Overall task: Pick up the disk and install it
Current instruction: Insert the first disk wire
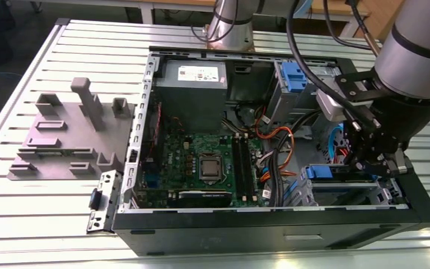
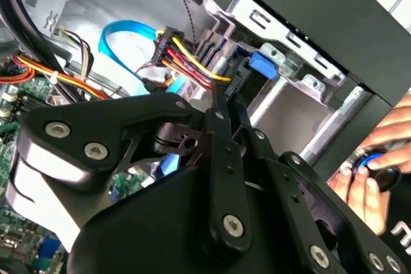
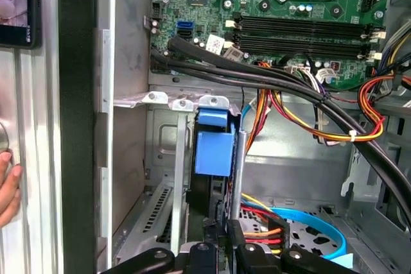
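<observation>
Exterior view, left to right: grey moulded fixture (image 1: 62, 140) on the slatted surface (image 1: 20, 218), open PC case (image 1: 275, 224) with motherboard (image 1: 200, 157), then the arm (image 1: 424, 61) at the exterior view's right. Its pincer (image 1: 372, 167) is down inside the case, just beside the drive bay (image 1: 349, 193). In that bay sits the disk (image 1: 326, 172), blue carrier end showing.

First wrist view adds detail. The disk (image 3: 213, 142) stands on edge in the bay, blue tab toward the motherboard. The pincer (image 3: 223, 242) is at its other end; touching or not, cannot tell. A person's hand (image 3: 6, 190) is at the surface, outside the case wall.

Second wrist view: pincer (image 2: 221, 104) linkage, with red-yellow power leads (image 2: 186, 62) and blue SATA cable (image 2: 128, 28) beyond it. A hand (image 2: 369, 178) outside the case is at a blue-and-black object (image 2: 379, 168).

Pincer nearly together.
</observation>
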Available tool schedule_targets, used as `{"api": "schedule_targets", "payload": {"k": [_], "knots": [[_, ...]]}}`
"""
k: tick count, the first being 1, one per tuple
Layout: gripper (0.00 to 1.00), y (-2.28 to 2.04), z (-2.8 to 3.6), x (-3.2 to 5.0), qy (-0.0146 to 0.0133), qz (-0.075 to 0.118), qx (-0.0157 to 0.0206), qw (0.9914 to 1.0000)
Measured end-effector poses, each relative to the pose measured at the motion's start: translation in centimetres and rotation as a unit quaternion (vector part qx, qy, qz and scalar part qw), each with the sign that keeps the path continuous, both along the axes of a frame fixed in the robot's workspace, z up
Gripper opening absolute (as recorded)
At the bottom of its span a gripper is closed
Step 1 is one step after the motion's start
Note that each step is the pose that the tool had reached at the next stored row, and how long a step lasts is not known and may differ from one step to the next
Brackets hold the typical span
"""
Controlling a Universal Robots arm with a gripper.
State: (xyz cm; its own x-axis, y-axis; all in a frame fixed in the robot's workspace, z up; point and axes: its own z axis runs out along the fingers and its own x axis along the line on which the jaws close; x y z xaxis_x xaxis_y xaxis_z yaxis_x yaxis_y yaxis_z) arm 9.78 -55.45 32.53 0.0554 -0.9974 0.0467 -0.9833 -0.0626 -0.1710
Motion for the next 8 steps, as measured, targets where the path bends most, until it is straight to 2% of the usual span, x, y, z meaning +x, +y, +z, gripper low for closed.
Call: {"api": "schedule_targets", "payload": {"k": [8], "knots": [[0.18,0.0,-0.1,0.0,0.0,-0.001,0.0021,1.0]]}}
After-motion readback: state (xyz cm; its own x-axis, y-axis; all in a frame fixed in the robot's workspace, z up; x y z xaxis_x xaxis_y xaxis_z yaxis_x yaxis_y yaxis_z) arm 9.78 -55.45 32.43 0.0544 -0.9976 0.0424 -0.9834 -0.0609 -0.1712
